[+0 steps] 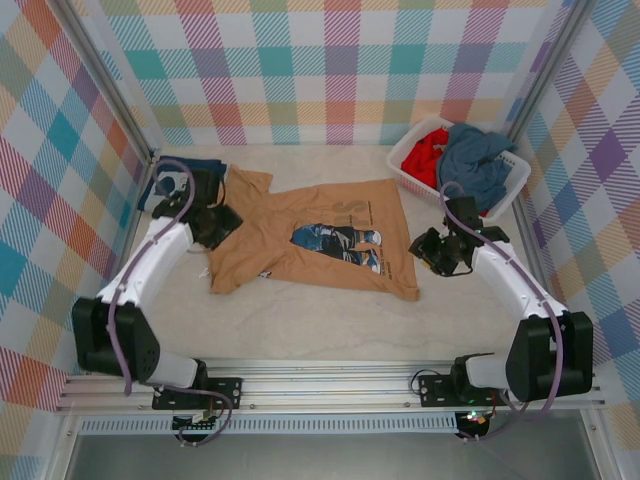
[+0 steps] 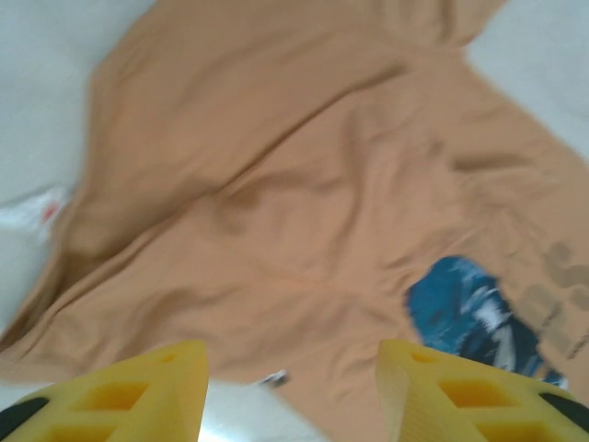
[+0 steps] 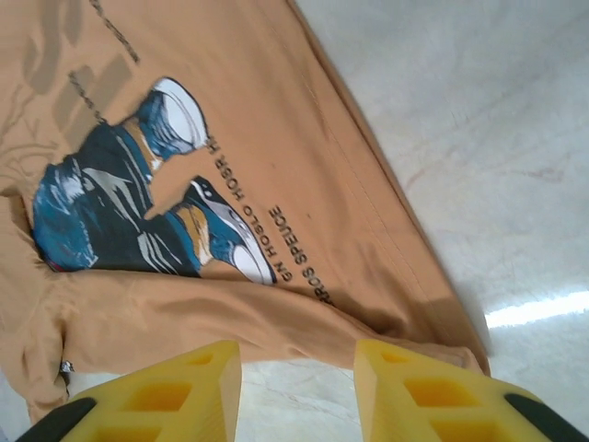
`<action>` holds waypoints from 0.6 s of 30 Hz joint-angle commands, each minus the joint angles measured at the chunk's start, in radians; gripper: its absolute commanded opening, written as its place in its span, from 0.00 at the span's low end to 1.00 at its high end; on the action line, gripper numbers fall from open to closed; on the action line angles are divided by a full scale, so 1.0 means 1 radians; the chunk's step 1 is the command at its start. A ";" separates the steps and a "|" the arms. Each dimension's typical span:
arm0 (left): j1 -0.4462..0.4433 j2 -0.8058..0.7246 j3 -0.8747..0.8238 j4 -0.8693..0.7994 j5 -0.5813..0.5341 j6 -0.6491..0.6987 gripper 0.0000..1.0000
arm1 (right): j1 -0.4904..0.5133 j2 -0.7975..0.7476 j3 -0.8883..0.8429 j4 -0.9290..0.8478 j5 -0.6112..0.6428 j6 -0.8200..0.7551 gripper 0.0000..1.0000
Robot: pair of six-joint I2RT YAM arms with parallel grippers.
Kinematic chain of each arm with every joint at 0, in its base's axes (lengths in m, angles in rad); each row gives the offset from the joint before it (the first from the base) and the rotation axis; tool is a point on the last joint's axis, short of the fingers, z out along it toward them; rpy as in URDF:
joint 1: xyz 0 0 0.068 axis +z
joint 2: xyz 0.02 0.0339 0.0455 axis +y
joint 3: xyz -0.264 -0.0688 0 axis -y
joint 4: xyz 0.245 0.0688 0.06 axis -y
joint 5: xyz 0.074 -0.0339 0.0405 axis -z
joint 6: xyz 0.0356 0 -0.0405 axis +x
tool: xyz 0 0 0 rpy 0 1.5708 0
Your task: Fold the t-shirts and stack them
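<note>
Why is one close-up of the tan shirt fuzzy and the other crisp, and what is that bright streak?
Left wrist view: the tan shirt is soft all over, probably camera motion. Right wrist view: its print reads sharp; the streak looks like glare on the table.

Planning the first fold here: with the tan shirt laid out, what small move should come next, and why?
Probably lower the right gripper onto the hem corner of the tan t-shirt just ahead of it and pinch. The shirt lies spread, print up, not yet folded; the left gripper is open too, holding nothing.
</note>
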 commanded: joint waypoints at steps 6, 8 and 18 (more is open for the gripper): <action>0.026 0.458 0.319 0.102 0.039 0.248 0.37 | 0.035 -0.008 0.008 0.002 -0.031 -0.014 0.36; 0.033 0.519 0.360 0.156 0.035 0.281 0.37 | 0.041 -0.026 0.011 -0.007 -0.044 -0.012 0.37; 0.045 0.745 0.479 0.266 0.080 0.381 0.40 | 0.052 -0.081 0.017 -0.074 -0.059 -0.006 0.36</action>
